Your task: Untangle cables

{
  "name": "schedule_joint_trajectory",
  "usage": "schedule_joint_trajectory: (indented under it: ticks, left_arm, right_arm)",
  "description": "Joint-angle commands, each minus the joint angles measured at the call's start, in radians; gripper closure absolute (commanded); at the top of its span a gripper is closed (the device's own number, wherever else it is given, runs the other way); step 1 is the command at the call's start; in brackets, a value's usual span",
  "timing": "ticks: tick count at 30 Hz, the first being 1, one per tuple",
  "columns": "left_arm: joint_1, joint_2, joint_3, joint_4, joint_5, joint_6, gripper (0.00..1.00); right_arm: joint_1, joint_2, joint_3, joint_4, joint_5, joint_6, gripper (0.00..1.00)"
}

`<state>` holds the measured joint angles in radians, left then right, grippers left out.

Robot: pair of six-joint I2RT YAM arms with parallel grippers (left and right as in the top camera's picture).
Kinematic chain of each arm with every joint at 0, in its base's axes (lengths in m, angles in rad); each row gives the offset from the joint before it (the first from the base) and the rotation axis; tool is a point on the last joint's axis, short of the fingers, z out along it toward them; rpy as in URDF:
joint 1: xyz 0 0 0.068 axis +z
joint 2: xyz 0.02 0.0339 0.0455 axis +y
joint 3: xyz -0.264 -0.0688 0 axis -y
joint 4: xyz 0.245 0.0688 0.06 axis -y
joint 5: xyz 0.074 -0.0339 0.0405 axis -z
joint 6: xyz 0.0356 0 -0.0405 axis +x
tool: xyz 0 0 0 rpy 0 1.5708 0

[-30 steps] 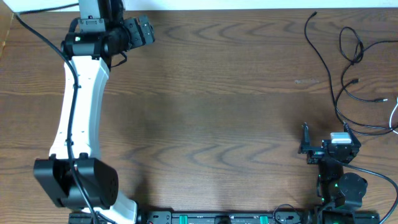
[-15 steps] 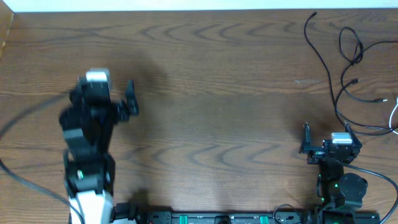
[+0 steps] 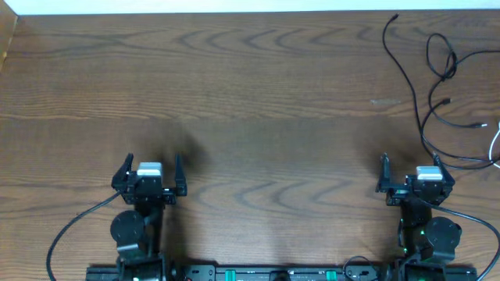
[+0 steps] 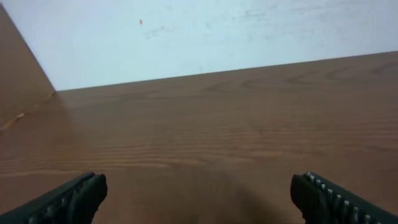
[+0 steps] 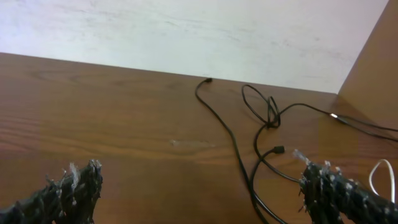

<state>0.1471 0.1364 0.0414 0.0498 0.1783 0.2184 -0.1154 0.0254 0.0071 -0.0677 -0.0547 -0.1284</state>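
Down at the bottom edge of the overhead frame, you've got both arms tucked in by the rail (image 3: 258,273). Your left gripper (image 3: 152,164) sits at lower left, jaws spread wide with nothing between them. In its wrist view the two dark fingers (image 4: 71,198) poke in at the bottom corners over bare wood. Your right gripper (image 3: 410,165) at lower right is the same deal: fully released, fuzzy-looking pads (image 5: 68,193) far apart, gripping nothing. Past them the brown table (image 3: 273,101) runs up the frame. The cables (image 5: 271,116) lie in the upper right corner of the overhead view, up-frame of the right gripper and well apart from the left one, touching neither. They're thin black cords that loop and cross each other, with small plug tips sticking out, plus a white cable (image 3: 495,140) curling at the right edge. Farthest back is a pale wall (image 4: 217,31).
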Motion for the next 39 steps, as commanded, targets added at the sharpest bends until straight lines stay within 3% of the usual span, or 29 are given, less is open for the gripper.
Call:
schedule_joint_trajectory:
  ticks: [1, 4, 39]
  left_arm:
    - [0.003, -0.076, -0.037, -0.029, -0.008, 0.021, 0.01]
    - [0.003, -0.113, -0.037, -0.107, -0.008, 0.021, 0.01]
    - [0.003, -0.112, -0.037, -0.105, -0.008, 0.016, 0.01]
  right_arm:
    - [0.0, -0.005, -0.002, -0.004, 0.0, 0.0, 0.01]
    - [0.0, -0.005, -0.002, -0.004, 0.0, 0.0, 0.01]
    - [0.0, -0.005, -0.002, -0.004, 0.0, 0.0, 0.01]
